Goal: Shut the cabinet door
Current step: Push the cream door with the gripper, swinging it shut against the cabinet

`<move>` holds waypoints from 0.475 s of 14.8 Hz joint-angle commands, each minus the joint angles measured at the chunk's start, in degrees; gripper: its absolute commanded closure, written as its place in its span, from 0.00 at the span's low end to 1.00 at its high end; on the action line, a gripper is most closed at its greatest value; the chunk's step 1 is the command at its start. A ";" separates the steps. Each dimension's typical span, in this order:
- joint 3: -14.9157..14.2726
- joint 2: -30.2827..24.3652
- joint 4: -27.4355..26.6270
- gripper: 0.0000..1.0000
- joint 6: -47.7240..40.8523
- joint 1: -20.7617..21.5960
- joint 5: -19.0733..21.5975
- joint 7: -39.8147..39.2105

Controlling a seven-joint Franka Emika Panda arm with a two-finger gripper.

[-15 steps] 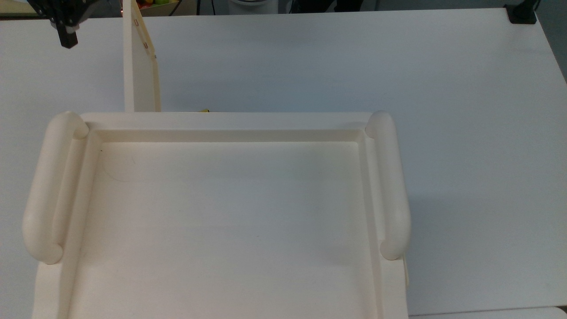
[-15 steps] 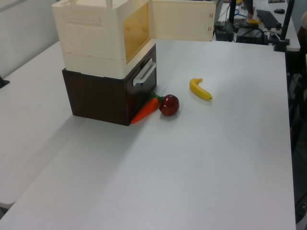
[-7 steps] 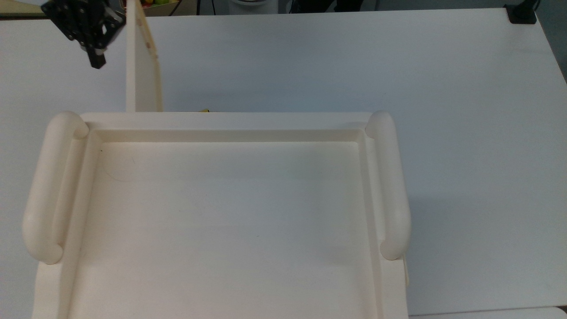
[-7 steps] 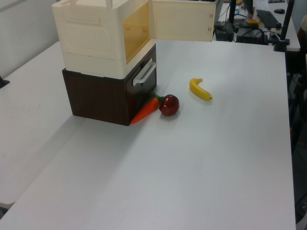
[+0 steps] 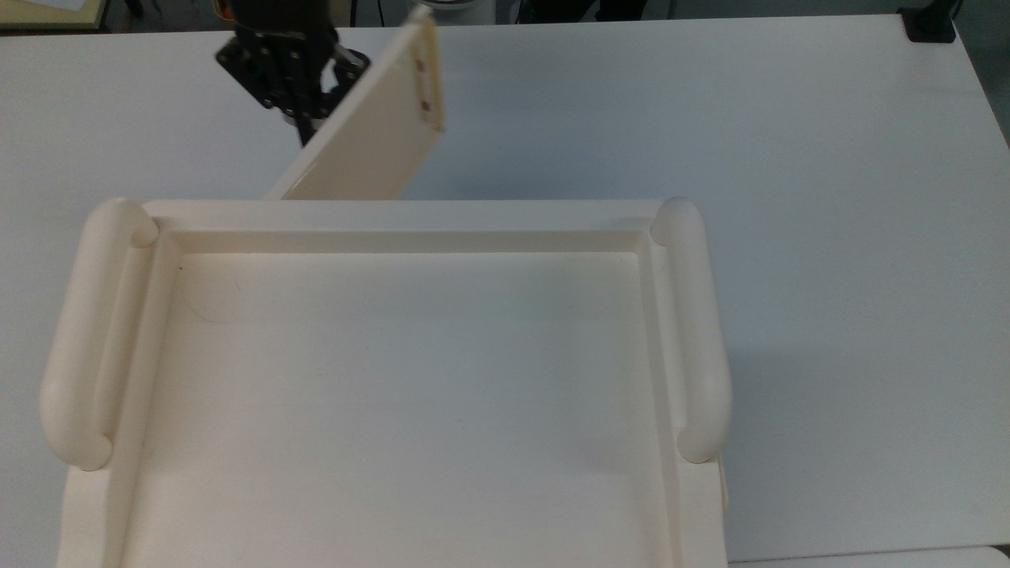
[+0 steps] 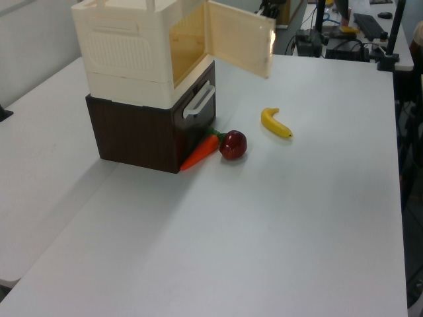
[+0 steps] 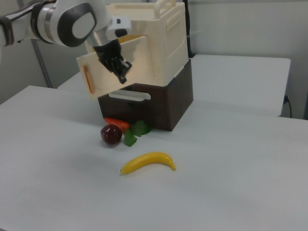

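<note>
At the top view's upper left, the gripper (image 5: 304, 130), finger state indiscernible, presses the half-open cabinet door (image 5: 371, 130), which needs further pushing toward the cabinet (image 5: 394, 213).

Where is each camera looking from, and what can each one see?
Top view: straight above, looking down on the cabinet tray top; the gripper presses the cabinet door.
Left view: high at one table corner, facing the cabinet's open front, carrot, apple, banana.
Right view: low, from the opposite side; the robot arm shows.
Left and right views share the fruit.
</note>
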 commanded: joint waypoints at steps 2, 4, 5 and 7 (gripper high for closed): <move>4.06 0.89 -0.83 1.00 8.02 1.27 2.17 2.13; 5.99 1.94 -0.83 1.00 13.80 1.88 2.08 2.40; 6.17 2.47 -0.91 1.00 17.67 2.06 2.08 2.40; 6.62 3.70 -0.92 1.00 22.61 3.11 2.00 2.31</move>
